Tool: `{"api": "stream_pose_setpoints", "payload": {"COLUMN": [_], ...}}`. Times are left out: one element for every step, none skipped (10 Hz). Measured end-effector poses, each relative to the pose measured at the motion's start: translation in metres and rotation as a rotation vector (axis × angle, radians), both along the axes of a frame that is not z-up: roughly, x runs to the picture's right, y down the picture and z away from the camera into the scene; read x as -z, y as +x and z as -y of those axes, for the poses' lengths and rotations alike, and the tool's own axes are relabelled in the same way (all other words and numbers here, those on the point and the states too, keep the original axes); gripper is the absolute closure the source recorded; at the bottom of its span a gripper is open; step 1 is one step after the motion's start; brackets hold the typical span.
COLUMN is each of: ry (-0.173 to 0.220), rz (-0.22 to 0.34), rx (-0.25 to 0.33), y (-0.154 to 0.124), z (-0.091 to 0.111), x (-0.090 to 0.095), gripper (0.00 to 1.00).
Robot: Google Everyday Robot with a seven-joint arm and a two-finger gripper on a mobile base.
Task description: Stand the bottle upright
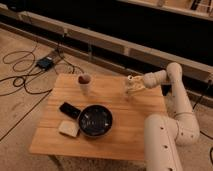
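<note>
Gripper (131,86) over table (125,130) far-right side w/ bottle (129,89) at it, cup (85,83) well left.

A wooden table (125,130) is seen bearing a cup (85,82), a dark pan (95,121), and a pale block (69,128); the gripper (131,86) is positioned over its far edge.

the gripper (131,86) hangs over the worktop's (125,131) far right part, with bare wood around and below it. the cup (85,83) stands well to its left; the dark bowl (95,121) blocks the near middle.
</note>
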State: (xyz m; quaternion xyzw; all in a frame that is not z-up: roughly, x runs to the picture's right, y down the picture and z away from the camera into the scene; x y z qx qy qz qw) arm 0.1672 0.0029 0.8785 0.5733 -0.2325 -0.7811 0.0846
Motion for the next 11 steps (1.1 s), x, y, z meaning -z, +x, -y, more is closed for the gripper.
{"api": "stream_pose_setpoints", "payload": {"ry": [-0.009,-0.029,-0.043,-0.047,-0.053,-0.067,-0.067,-0.068,-0.066,-0.068,-0.067], "rz": [0.006,0.006,0.002,-0.003,-0.005,-0.014,-0.015,-0.015,-0.015,-0.015,-0.015], "rx": [-0.001,0.004,0.009,0.012,0.013,0.020,0.020,0.020,0.020,0.020,0.020], "y": [-0.001,-0.003,-0.003,-0.002,-0.002,-0.002,-0.002,-0.002,-0.002,-0.002,-0.002], "z": [-0.002,-0.007,-0.010,-0.010,-0.012,-0.014,-0.015,-0.015,-0.014,-0.015,-0.014], "x": [0.000,-0.002,-0.004,-0.004,-0.006,-0.008,-0.008,-0.008,-0.007,-0.008,-0.008], "gripper": [1.00,1.00,1.00,1.00,1.00,1.00,1.00,1.00,1.00,1.00,1.00]}}
